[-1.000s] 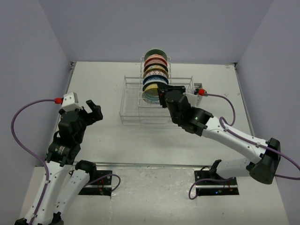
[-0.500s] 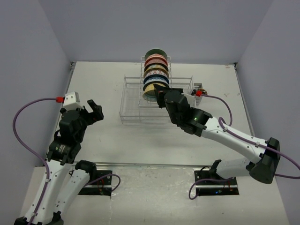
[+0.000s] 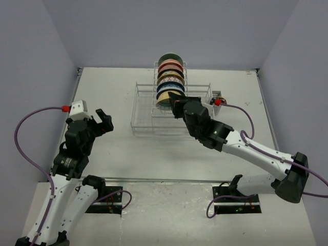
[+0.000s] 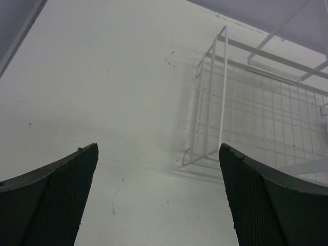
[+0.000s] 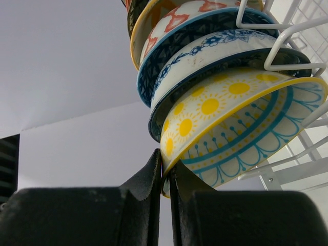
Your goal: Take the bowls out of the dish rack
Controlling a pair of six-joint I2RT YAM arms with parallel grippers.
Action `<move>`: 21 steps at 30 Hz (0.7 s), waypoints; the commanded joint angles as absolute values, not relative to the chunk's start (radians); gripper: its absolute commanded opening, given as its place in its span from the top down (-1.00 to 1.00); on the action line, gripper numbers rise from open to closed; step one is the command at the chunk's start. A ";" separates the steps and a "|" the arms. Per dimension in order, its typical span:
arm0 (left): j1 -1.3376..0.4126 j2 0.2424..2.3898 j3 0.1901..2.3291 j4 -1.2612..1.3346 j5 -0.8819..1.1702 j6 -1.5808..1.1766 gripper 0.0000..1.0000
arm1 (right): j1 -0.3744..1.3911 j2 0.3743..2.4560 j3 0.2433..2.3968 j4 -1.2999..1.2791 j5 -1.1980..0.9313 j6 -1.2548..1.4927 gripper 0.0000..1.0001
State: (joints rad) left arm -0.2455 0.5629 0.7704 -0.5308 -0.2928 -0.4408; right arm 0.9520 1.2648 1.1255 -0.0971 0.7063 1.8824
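Note:
Several patterned bowls [image 3: 169, 77] stand on edge in the middle row of the white wire dish rack [image 3: 146, 110]. My right gripper [image 3: 177, 100] is shut on the rim of the nearest one, a yellow-sun bowl [image 5: 241, 128] with a blue-green pattern inside; it also shows in the top view [image 3: 164, 97]. That bowl still sits in its slot. Behind it stand a blue floral bowl [image 5: 215, 48] and an orange-red one [image 5: 179, 18]. My left gripper [image 3: 102, 121] is open and empty above the table, left of the rack [image 4: 266, 118].
A small side caddy [image 3: 216, 97] hangs on the rack's right end. The rack's low left tray [image 3: 143, 113] holds nothing. Grey walls close in the table on three sides.
My right gripper moved in to the nearest bowl and closed on its rim. The left arm has barely moved.

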 commanded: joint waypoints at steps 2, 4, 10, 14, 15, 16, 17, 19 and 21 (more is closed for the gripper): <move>-0.252 0.563 0.767 -0.480 -0.287 -0.416 -1.00 | 0.946 1.213 1.101 0.029 0.687 1.852 1.00; -0.252 0.564 0.767 -0.482 -0.287 -0.416 -1.00 | 0.948 1.204 1.086 0.054 0.677 1.852 1.00; -0.250 0.563 0.769 -0.480 -0.293 -0.416 -1.00 | 0.946 1.177 1.063 0.120 0.632 1.839 1.00; -0.250 0.561 0.767 -0.482 -0.291 -0.416 -1.00 | 0.946 1.160 1.055 0.141 0.603 1.813 1.00; -0.250 0.561 0.767 -0.479 -0.291 -0.416 -1.00 | 0.946 1.157 1.051 0.150 0.600 1.809 1.00; -0.250 0.561 0.767 -0.479 -0.290 -0.416 -1.00 | 0.946 1.149 1.048 0.153 0.592 1.807 1.00; -0.250 0.563 0.767 -0.480 -0.290 -0.416 -1.00 | 0.946 1.146 1.045 0.166 0.588 1.801 1.00; -0.250 0.563 0.767 -0.480 -0.291 -0.416 -1.00 | 0.946 1.137 1.039 0.173 0.571 1.789 1.00; -0.250 0.563 0.767 -0.480 -0.295 -0.416 -1.00 | 0.946 1.129 1.032 0.185 0.552 1.770 1.00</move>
